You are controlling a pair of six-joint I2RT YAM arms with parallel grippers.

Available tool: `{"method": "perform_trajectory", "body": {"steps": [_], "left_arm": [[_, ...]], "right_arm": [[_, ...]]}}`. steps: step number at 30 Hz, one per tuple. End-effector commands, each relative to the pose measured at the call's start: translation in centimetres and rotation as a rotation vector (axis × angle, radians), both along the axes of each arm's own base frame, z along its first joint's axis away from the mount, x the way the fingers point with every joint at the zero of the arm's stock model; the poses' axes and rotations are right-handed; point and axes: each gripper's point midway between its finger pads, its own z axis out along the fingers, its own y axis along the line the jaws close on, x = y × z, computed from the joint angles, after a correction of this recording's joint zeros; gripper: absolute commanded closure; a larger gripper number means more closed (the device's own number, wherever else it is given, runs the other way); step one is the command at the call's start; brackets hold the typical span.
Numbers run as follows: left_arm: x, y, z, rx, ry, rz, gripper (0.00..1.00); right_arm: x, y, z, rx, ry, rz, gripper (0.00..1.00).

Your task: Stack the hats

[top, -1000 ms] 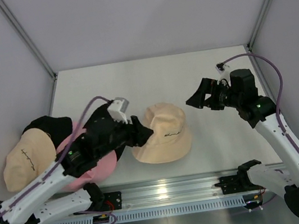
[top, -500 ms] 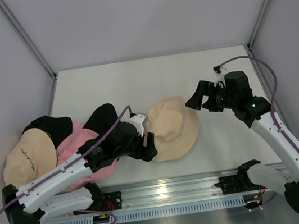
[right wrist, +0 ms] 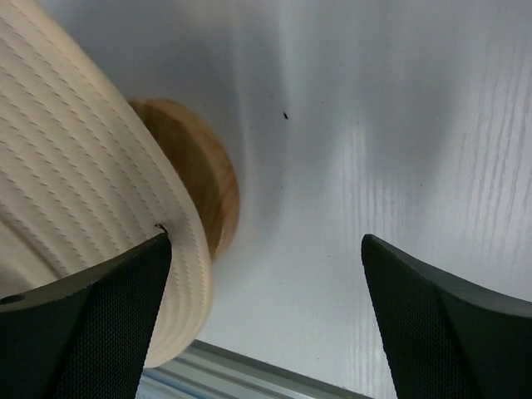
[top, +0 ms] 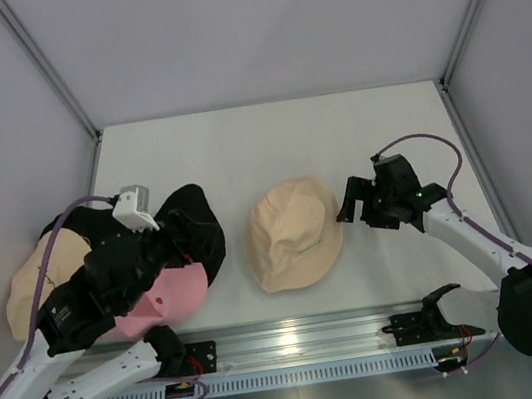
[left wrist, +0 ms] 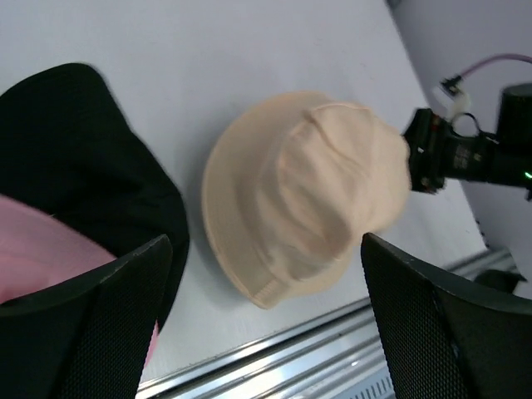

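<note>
Judging by the layout, you have one beige hat [top: 296,230] over the wooden stand [right wrist: 198,170] near the middle of the near edge, while the black hat [top: 196,226], pink hat [top: 180,292] and second beige hat [top: 28,295] lie loosely heaped at the left edge, and the left gripper [left wrist: 264,249] and right gripper [top: 353,204] are both released and empty.

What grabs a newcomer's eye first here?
The cream hat sits alone mid-table, with the right pincer open just off its right edge. In the right wrist view a wooden stand peeks out from under its brim. At the left edge, a black hat, a pink hat and a second cream hat lie heaped under the left arm.
</note>
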Motion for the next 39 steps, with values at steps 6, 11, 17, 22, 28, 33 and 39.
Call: {"method": "perform_trajectory", "body": {"steps": [6,11,17,22,28,33,39], "left_arm": [[1.0,8.2,-7.3,0.234,0.306,0.400,0.00],[-0.3,12.3,-6.2,0.290,0.330,0.564,0.01],[-2.9,14.3,-10.9,0.428,0.505,0.622,0.01],[-1.6,12.9,-12.4,0.398,0.511,0.566,0.08],[-0.5,10.8,-14.9,0.416,0.610,0.490,0.12],[-0.8,10.6,-16.0,0.410,0.652,0.506,0.19],[-0.7,10.6,-15.8,0.370,0.621,0.512,0.78]], "right_arm": [[-0.2,-1.6,-1.3,-0.168,-0.023,0.005,0.00],[1.2,-4.2,3.4,-0.237,-0.100,-0.066,0.01],[2.1,-7.7,11.0,-0.172,-0.138,-0.166,0.00],[2.5,-6.8,16.1,-0.092,-0.280,-0.143,0.00],[2.4,-6.7,17.4,-0.068,-0.313,-0.148,0.00],[2.6,-5.9,17.3,-0.023,-0.310,-0.137,0.00],[3.0,-5.0,17.9,0.026,-0.324,-0.118,0.00]]}}
